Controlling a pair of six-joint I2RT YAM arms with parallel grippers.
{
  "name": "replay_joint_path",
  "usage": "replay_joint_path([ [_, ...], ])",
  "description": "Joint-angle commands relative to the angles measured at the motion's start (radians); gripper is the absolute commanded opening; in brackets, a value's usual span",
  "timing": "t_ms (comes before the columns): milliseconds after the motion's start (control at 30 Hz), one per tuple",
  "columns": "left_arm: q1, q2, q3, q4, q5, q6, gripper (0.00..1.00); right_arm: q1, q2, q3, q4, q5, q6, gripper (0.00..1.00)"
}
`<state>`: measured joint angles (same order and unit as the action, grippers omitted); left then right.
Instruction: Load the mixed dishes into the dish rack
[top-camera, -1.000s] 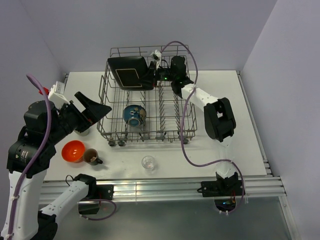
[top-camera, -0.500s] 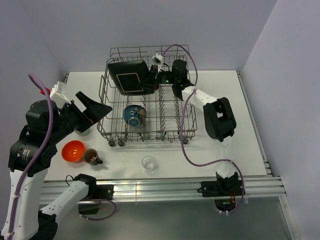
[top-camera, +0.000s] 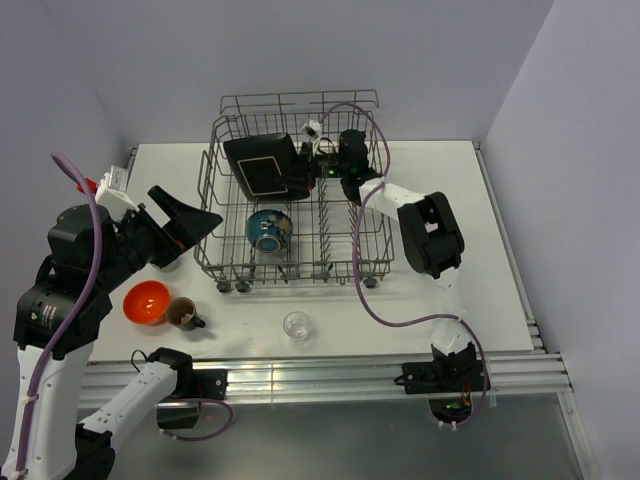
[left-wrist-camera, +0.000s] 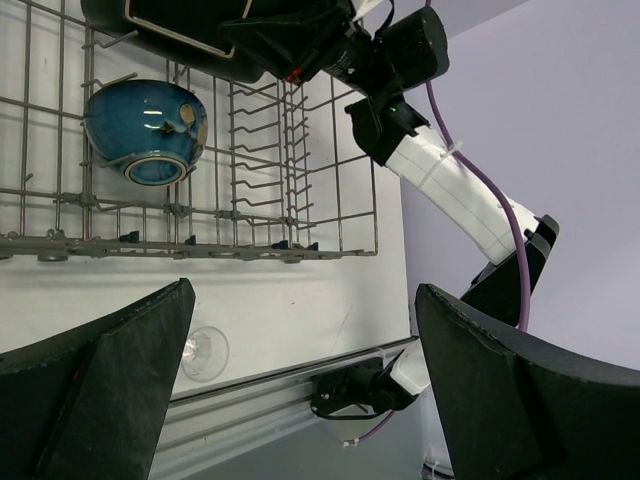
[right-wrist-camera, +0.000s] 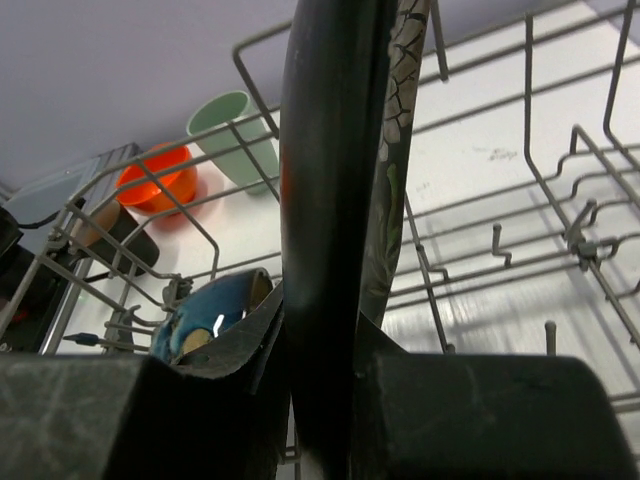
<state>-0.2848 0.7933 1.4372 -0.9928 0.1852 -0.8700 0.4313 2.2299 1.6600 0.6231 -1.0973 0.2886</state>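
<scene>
While we find no brand or label that can be read on any piece, the white tag (top-camera: 112, 182) on the left arm carries print too small to make out.

Item 1, dish rack (top-camera: 300, 268): grey wire, wheeled, standing at the back of the white counter (top-camera: 450, 300).

Item 2, black square plate (top-camera: 262, 165): thin pale square outline round its centre, stood on edge in the rack's rear left part and leaning. The right end effector (top-camera: 303, 170) is narrowed onto its right rim, gripping it. We cannot tell whether the plate's lower edge rests on the wires.

Item 3, blue round bowl (top-camera: 267, 230): lying on its side among the tines in front of the plate, foot ring turned outward.

Item 4, small orange bowl (top-camera: 147, 301): on the counter, left of the rack's front corner.

Item 5, dark brown mug (top-camera: 183, 314): just beside the orange bowl, on its right.

Item 6, pale green cup (right-wrist-camera: 232, 125): upright on the counter, outside the rack near the orange bowl.

Item 7, small clear glass (top-camera: 296, 324): alone on the counter in front of the rack.

Item 8, left end effector (top-camera: 185, 215): spread wide, holding nothing, raised beside the rack's left wall.
</scene>
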Motion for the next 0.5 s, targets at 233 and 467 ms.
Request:
replay_joint_path([
  [233, 0.001, -0.011, 0.0, 0.014, -0.016, -0.014, 0.99, -0.009, 0.013, 0.044, 0.041, 0.096, -0.086, 0.0],
  [467, 0.001, -0.006, -0.004, 0.019, -0.015, -0.004, 0.99, -0.011, 0.022, 0.076, 0.024, 0.076, -0.092, 0.0],
])
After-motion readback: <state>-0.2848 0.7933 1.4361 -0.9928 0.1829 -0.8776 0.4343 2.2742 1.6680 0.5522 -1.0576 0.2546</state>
